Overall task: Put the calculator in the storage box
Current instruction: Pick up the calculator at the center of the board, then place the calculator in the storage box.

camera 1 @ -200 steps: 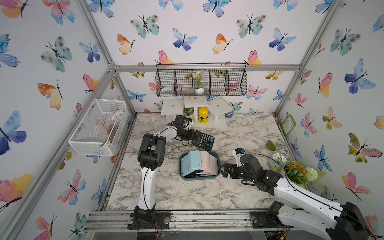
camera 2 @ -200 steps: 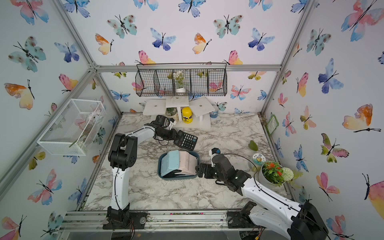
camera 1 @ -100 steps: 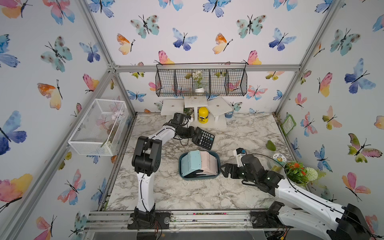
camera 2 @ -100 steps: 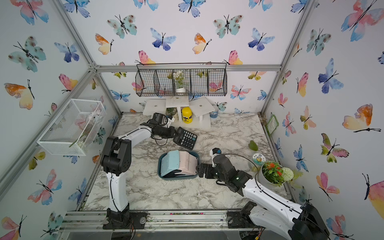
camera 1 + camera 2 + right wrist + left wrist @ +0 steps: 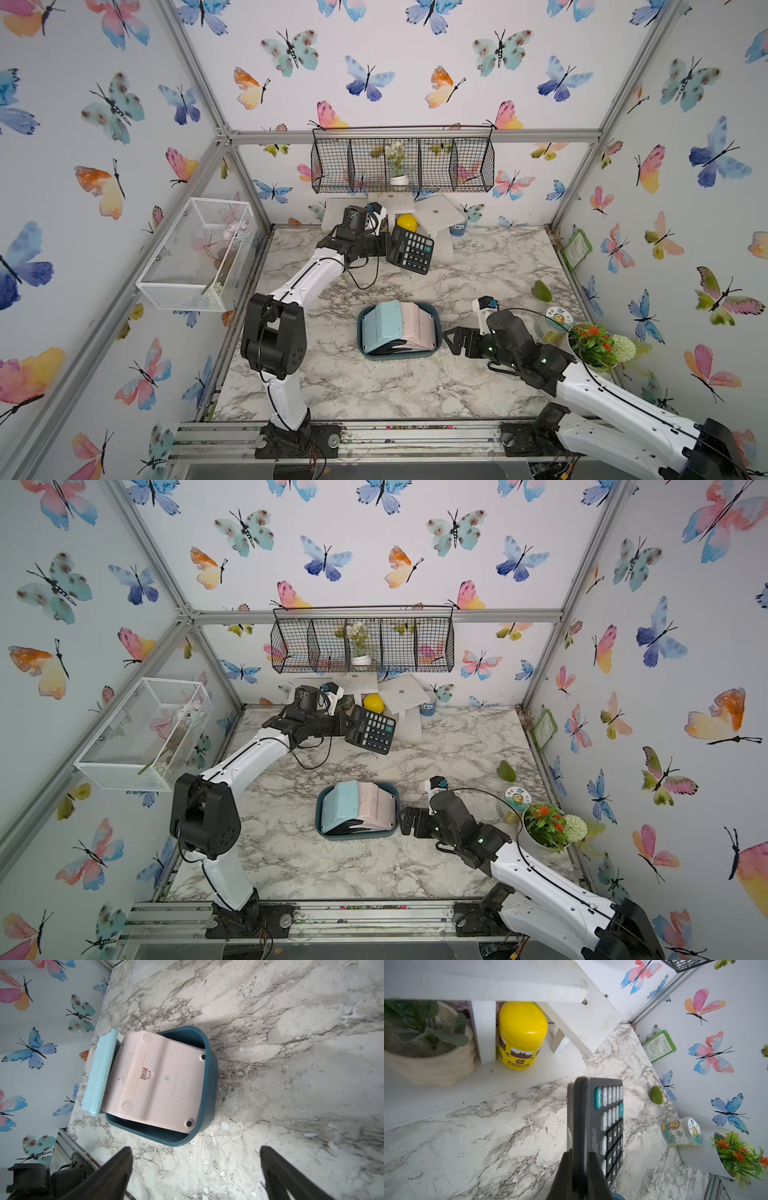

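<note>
- Calculator, black, tilted at the back of the marble surface, gripped edge-on by the closed left fingers.
- Mid-surface sits the storage box, holding what look like a pink calculator and a blue calculator.
- Beside it, the right fingers are spread wide, empty.
- Butterfly walls enclose everything.

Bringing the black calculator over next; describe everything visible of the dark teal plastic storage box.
The dark teal plastic storage box is a shallow rectangular tub, rounded corners, flared rim, upright on the marble-patterned tabletop. It is crowded: a pink plastic calculator lies tilted inside, back up, and a pale blue calculator leans beside it, jutting above the rim. The open right gripper faces the box without touching.
</note>
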